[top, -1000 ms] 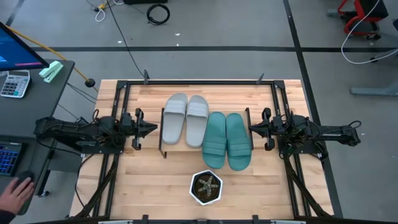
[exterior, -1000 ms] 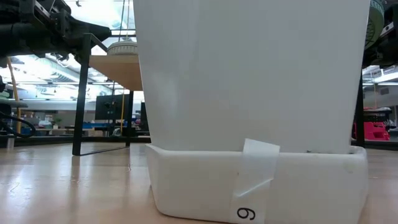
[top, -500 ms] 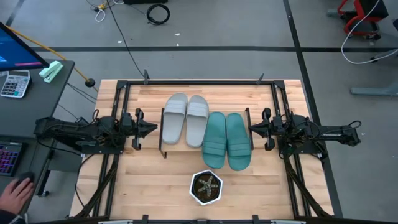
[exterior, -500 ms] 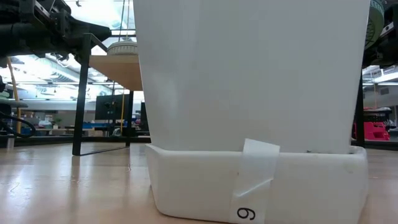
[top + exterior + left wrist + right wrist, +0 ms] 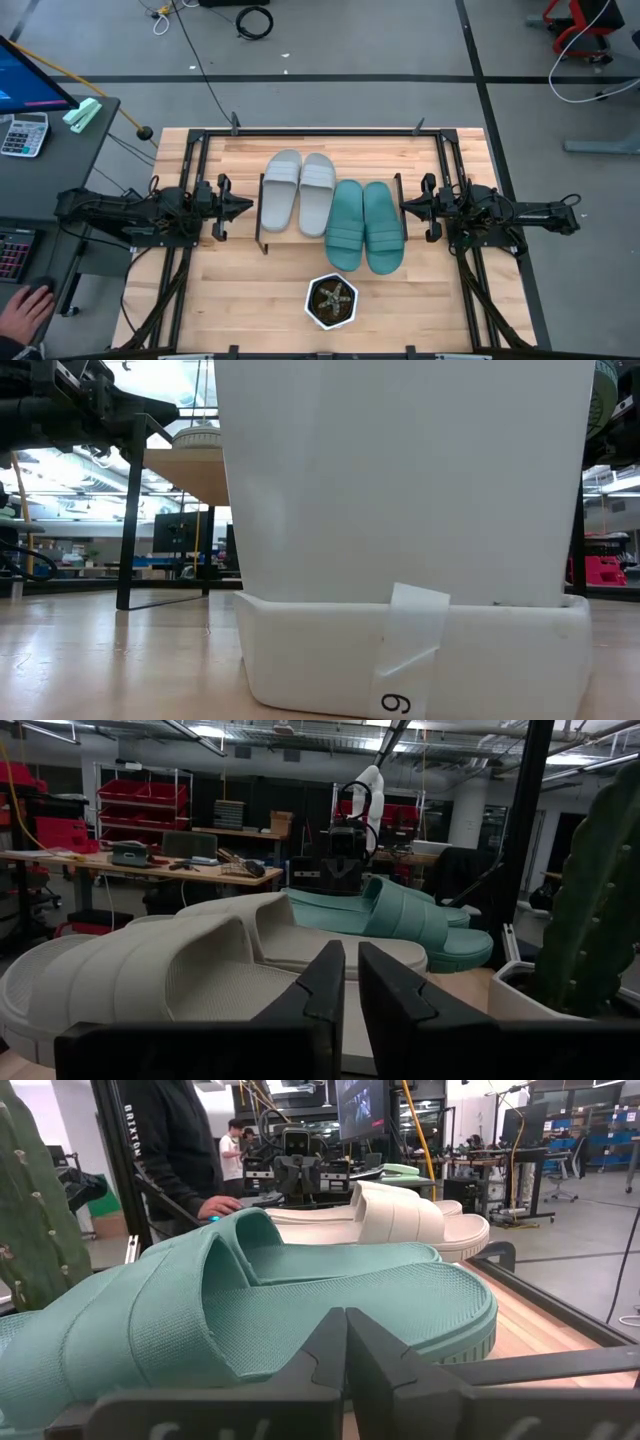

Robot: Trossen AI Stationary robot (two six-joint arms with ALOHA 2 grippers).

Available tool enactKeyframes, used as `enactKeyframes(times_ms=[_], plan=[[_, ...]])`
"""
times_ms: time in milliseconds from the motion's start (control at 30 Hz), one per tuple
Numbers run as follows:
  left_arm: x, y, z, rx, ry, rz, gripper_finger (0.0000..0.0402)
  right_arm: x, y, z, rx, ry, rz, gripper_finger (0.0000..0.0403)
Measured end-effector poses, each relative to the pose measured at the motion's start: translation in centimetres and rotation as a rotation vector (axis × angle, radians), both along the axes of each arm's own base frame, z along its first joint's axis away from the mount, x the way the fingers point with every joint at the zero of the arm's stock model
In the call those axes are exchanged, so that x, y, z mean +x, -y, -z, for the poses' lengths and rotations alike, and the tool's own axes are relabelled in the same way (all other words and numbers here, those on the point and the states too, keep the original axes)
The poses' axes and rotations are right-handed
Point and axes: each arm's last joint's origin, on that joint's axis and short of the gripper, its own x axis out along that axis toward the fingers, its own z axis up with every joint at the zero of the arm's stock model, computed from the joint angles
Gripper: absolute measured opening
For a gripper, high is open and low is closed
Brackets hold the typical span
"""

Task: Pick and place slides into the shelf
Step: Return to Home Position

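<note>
Teal rubber and pale grey rubber fill the shelf (image 5: 262,212): the two grey slides (image 5: 299,193) lie side by side on its left half and the two teal slides (image 5: 364,225) lie side by side on its right half, the inner grey one touching the inner teal one. All four run across the shelf, and the teal pair sits shifted toward the shelf's near edge, reaching past the grey pair on that side. The left gripper (image 5: 245,208) hangs just off the shelf's left end, level with the grey pair and pointing at it; in its wrist view its fingers (image 5: 325,982) stand drawn together with only a slim gap and hold nothing. The right gripper (image 5: 405,207) hangs just off the shelf's right end, facing the teal pair, its fingers (image 5: 322,1342) pressed together on nothing. A hexagonal potted plant (image 5: 332,301) stands on the wooden table (image 5: 230,290) in front of the shelf's near edge, apart from it; its white pot fills most of the low view. Well beyond the shelf's left end, off the table, a person's hand (image 5: 20,315) rests at a desk.
</note>
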Motion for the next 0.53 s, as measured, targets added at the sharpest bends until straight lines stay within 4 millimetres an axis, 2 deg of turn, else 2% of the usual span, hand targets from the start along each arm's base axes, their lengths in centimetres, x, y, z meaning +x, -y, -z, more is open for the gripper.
enactKeyframes(times_ms=[533], plan=[[0.0,0.0,-0.01,0.0,0.0,0.0,0.0033,0.0,0.0,0.01,0.0,0.0,0.0,0.0014]])
